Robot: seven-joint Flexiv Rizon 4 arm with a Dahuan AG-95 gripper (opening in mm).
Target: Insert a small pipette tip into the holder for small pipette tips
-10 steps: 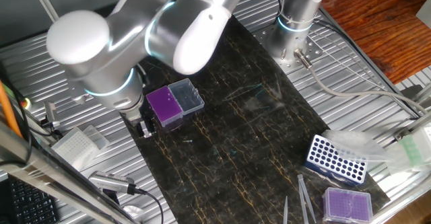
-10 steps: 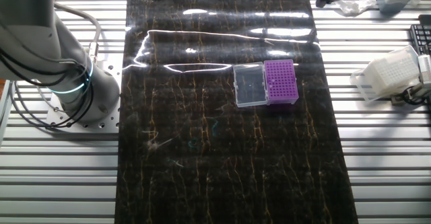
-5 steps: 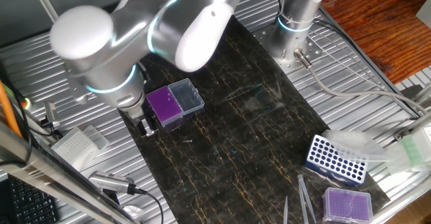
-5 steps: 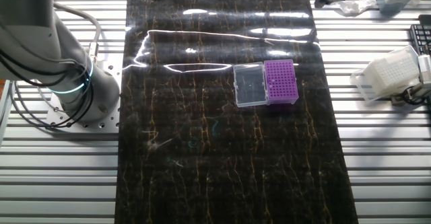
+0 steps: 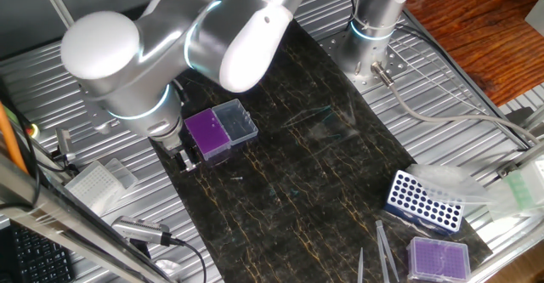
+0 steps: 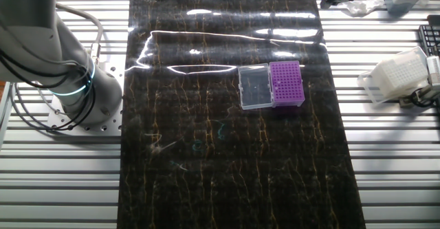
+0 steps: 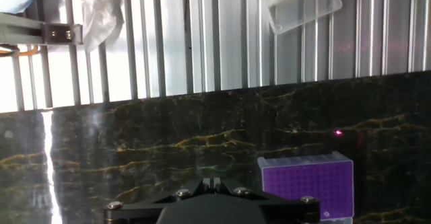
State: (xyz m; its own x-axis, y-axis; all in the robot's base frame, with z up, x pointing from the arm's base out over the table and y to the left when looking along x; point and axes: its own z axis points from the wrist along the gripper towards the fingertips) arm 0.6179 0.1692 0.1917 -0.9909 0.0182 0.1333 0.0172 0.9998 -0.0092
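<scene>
The holder for small pipette tips point(image 5: 206, 133) is a deep-purple box on the dark mat, with its clear lid flap point(image 5: 236, 120) open beside it. It also shows in the other fixed view point(image 6: 287, 82) and at the lower right of the hand view point(image 7: 307, 181). My gripper point(image 5: 184, 162) hangs just left of the box's purple end. In the hand view its fingertips point(image 7: 213, 181) are pressed together above the mat, left of the box. I cannot make out the small pipette tip between them. A tiny pale sliver point(image 5: 234, 178) lies on the mat near the box.
A white tip box point(image 5: 95, 183) sits on the ribbed metal left of the mat, also in the hand view point(image 7: 300, 2). A blue rack point(image 5: 425, 200), a paler purple box point(image 5: 438, 257) and grey pointed sticks point(image 5: 384, 249) lie at the front right. The arm's base point(image 5: 374, 24) stands at the back.
The arm's big joint shifted slightly and came back. The gripper stays shut beside the purple box. The box has not moved.
</scene>
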